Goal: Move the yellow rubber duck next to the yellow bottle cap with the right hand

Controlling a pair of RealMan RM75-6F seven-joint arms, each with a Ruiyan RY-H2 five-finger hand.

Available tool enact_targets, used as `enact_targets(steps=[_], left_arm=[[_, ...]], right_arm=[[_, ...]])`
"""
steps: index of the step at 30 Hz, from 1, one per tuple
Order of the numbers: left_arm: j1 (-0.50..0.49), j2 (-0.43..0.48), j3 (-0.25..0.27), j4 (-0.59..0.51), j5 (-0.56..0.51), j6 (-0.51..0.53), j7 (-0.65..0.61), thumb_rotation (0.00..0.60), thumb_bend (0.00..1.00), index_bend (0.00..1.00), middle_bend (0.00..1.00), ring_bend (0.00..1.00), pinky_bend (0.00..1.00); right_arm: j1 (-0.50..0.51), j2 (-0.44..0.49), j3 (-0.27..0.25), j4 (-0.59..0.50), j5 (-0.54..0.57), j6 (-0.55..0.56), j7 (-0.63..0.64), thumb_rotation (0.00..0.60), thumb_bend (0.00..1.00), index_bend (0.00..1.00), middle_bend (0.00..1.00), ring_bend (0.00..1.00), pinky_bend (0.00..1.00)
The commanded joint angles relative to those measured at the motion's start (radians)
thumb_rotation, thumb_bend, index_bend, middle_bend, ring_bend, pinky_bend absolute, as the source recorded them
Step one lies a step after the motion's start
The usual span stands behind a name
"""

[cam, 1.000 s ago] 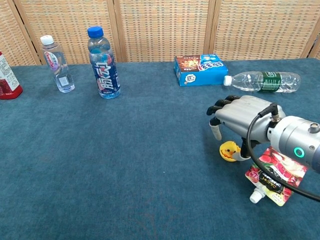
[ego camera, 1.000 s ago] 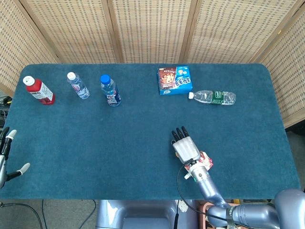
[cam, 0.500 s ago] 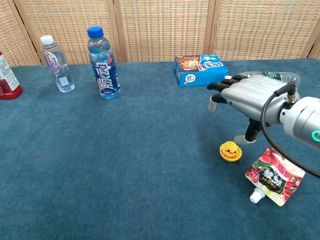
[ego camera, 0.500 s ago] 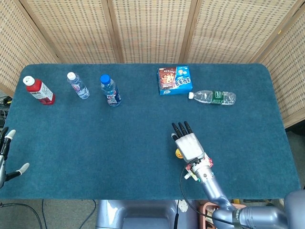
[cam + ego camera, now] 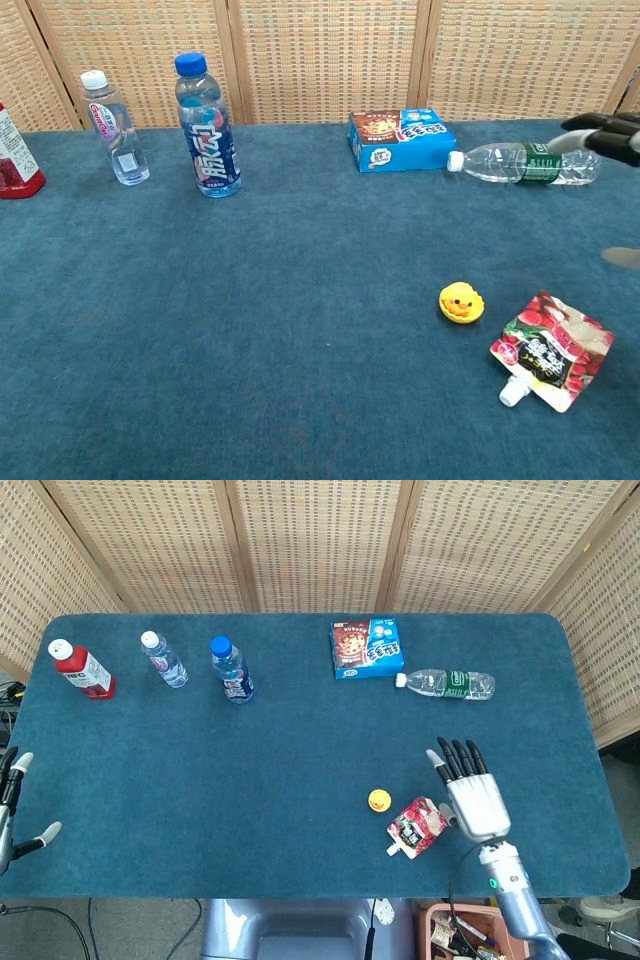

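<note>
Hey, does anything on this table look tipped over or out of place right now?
One thing: the clear water bottle with the green label lies on its side by the blue snack box, while the three other bottles stand upright. Nothing looks spilled or damaged.

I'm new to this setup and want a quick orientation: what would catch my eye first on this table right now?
The small yellow rubber duck sits alone on the blue cloth, front and right of centre, with a red fruit pouch lying just to its right. The right hand hovers open beyond the pouch, holding nothing. Along the far edge stand three upright bottles on the left, then a blue snack box and a clear bottle lying on its side.
</note>
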Motion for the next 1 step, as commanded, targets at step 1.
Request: enact_targets(steps=[1], left_arm=[[0.001,0.0,0.001,-0.001,0.001,0.001,0.003,0.6,0.08,0.0,0.0,0.0,0.0]], right_arm=[[-0.064,0.021,-0.028,0.048,-0.053,0.058,0.073,0.6,0.21,0.0,0.0,0.0,0.0]])
